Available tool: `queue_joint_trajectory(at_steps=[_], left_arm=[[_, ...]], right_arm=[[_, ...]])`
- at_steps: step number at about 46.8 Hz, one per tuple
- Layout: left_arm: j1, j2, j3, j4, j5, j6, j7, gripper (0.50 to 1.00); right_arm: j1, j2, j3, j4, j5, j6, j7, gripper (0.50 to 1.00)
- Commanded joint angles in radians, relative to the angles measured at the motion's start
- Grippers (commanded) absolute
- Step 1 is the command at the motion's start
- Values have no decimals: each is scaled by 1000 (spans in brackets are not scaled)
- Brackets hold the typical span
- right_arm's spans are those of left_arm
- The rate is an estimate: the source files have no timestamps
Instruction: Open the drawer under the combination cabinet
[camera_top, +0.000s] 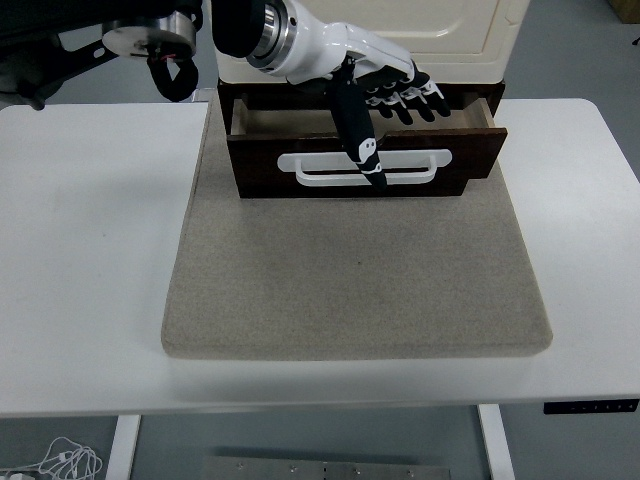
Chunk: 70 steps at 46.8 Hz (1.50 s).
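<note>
Table (90, 250): white, filling most of the head view, near edge along the bottom.

Mat (355, 290): grey-beige felt, lying flat on the table's middle, reaching back under the cabinet.

Cabinet (400, 40): cream-coloured, at the top centre, standing at the far end of the mat; only its lower part shows.

Drawer (470, 150): dark brown wood, directly under the cabinet, pulled partly out toward the near edge. Its pale inside is visible behind the front panel. The right side wall shows at an angle.

Handle (420, 168): white bar, running across the drawer's front panel; nothing grips it.

Left hand (385, 85): white shell with black fingers, coming in from the upper left on a black arm with a metal wrist ring. It hovers above the open drawer. The fingers (412, 100) are relaxed and slightly spread, pointing right over the drawer's inside, holding nothing. The thumb (358, 135) hangs down in front of the drawer's front panel, its tip crossing the handle; contact cannot be told.

Right hand: not in view.
</note>
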Motion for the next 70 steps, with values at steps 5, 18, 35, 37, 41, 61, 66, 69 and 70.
queue_joint_trajectory(at_steps=[5, 18, 35, 37, 41, 61, 66, 69, 70], left_arm=[[5, -3, -120, 10, 1, 12, -17, 1000], [-3, -29, -392, 194, -2, 13, -60, 1000], [8, -52, -659, 296, 0, 136, -195, 1000], [15, -47, -700, 300, 0, 159, -207, 1000], [40, -43, -782, 314, 0, 211, -212, 1000], [121, 49, -969, 524, -23, 397, -226, 1000], [153, 53, -969, 654, -68, 398, -227, 1000], [175, 53, -967, 725, -82, 397, -230, 1000], [184, 53, -969, 747, -86, 397, -232, 1000]], right_arm=[[0, 0, 0, 0, 0, 0, 0, 926], [0, 0, 0, 0, 0, 0, 0, 926], [0, 0, 0, 2, 0, 0, 0, 926], [0, 0, 0, 0, 0, 0, 0, 926], [0, 0, 0, 0, 0, 0, 0, 926], [0, 0, 0, 0, 0, 0, 0, 926], [0, 0, 0, 0, 0, 0, 0, 926], [0, 0, 0, 0, 0, 0, 0, 926], [0, 0, 0, 0, 0, 0, 0, 926]])
